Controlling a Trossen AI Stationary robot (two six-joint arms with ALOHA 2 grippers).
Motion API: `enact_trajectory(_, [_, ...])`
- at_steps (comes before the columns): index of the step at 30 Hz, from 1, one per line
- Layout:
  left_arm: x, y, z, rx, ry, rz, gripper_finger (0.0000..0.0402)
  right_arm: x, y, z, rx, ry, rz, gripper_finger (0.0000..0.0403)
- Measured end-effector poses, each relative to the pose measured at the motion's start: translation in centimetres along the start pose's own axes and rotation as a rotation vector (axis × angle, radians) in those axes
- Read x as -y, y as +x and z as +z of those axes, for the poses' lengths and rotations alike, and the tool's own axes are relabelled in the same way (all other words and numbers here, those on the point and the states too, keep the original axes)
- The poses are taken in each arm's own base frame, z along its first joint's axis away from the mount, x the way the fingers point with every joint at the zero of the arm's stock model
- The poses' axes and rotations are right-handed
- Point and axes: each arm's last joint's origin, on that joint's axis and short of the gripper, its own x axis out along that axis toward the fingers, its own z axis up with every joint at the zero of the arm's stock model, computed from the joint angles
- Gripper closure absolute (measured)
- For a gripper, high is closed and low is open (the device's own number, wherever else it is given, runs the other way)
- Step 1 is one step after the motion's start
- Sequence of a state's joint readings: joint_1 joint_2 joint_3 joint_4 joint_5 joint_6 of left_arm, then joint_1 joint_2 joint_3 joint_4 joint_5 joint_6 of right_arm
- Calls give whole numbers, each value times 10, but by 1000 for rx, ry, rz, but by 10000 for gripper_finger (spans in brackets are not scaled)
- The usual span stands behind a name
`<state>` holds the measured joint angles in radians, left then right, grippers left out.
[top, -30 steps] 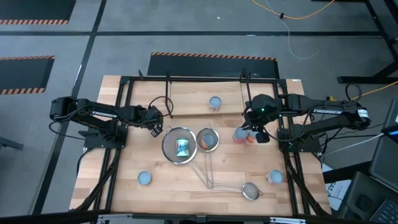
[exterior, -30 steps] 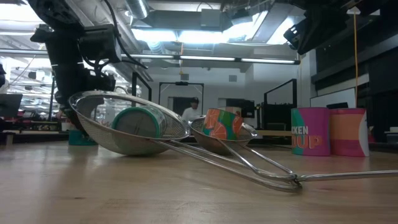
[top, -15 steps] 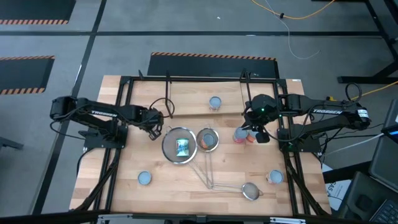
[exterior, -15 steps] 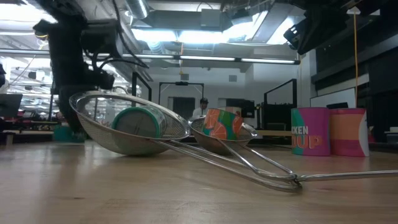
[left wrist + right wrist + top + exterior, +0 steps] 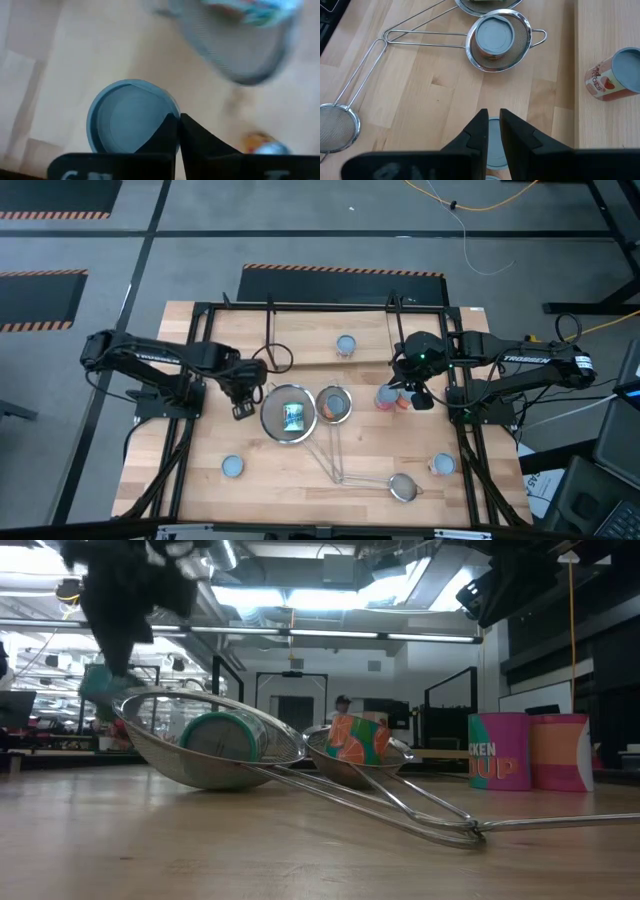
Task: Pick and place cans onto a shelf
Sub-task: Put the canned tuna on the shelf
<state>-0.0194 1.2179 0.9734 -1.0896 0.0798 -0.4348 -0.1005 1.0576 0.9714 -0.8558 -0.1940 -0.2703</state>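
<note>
Left gripper hovering just beside large strainer, jaws pinched fully together, gripping rim of teal can, lifting it clear of tabletop. Right gripper waiting above two cans, jaws slightly parted, apparently holding nothing.

My wooden table carries three strainers mid-board, with loose cans scattered around them.

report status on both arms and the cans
Left tool shut on a teal can, clear of the table. Right tool hovers over another can. Big strainer close beside the left tool.
</note>
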Motion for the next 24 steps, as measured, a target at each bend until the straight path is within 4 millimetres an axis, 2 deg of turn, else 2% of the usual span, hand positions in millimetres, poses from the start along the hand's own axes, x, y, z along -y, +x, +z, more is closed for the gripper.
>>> enact_trajectory(7, [24,-43,12,107,136,-126,400,0,0,0,0,0,0,350])
enact_trajectory(13, [36,-68,24,274,312,-183,400,0,0,0,0,0,0,350])
enact_trajectory(19, [42,-78,39,473,546,-173,401,0,0,0,0,0,0,350])
enact_trajectory(24, [41,-71,59,549,658,-127,401,0,0,0,0,0,0,350])
